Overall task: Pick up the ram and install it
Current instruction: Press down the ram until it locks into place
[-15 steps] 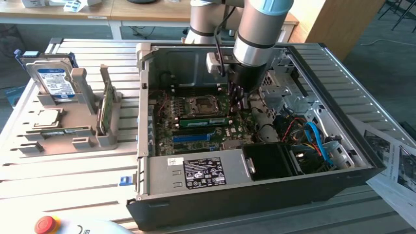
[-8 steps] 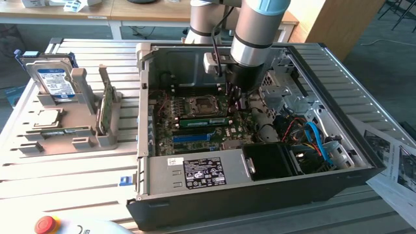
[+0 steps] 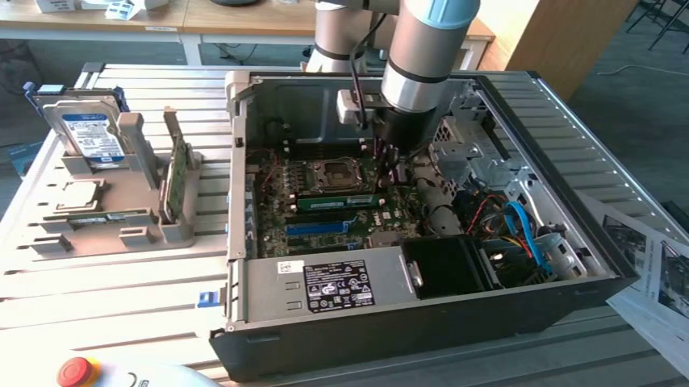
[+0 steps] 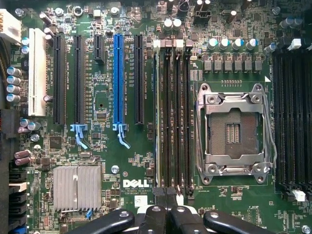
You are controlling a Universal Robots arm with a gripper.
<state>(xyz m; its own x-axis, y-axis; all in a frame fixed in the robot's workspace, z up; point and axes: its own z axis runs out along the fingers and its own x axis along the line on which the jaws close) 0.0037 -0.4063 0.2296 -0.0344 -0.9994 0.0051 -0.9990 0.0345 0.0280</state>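
Note:
The ram [image 3: 335,200], a narrow green stick, stands on edge in a memory slot of the motherboard [image 3: 282,211] beside the empty CPU socket [image 3: 328,172], inside the open computer case [image 3: 431,330]. My gripper [image 3: 390,171] hangs low over the board at the end of the ram toward the exterior view's right. In the wrist view the gripper [image 4: 166,195] is shut, its black fingertips [image 4: 159,192] meeting over one end of the bank of memory slots [image 4: 171,117]. Whether the tips touch the ram I cannot tell.
On the exterior view's left a grey holder [image 3: 140,234] carries a blue-labelled hard drive [image 3: 92,135], an upright green card [image 3: 173,179] and a CPU chip [image 3: 76,195]. Case walls, the power supply [image 3: 328,286], a black fan shroud [image 3: 447,264] and blue cables [image 3: 522,230] surround the board. A red button [image 3: 76,370] sits near the front.

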